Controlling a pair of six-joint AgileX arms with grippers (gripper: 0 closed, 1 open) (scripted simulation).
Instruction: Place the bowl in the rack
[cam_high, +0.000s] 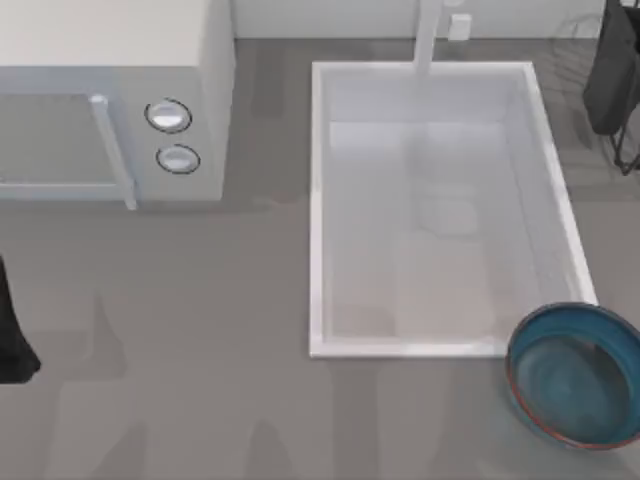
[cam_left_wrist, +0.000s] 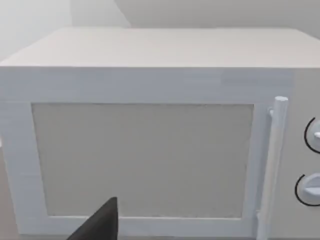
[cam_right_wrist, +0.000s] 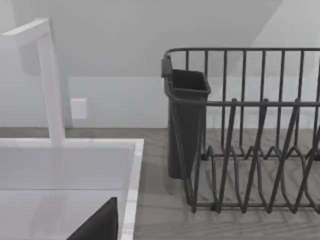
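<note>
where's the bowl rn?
Top view: the bowl sits on the table's right side, at the sink's near right corner, far from the rack.

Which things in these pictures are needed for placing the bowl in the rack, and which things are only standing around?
Needed for the job:
- bowl, on the table by the sink's near right corner
- rack, at the table's far right

Only standing around:
- microwave, far left
- sink, middle
- faucet, behind the sink
- dark utensil holder, on the rack's end
</note>
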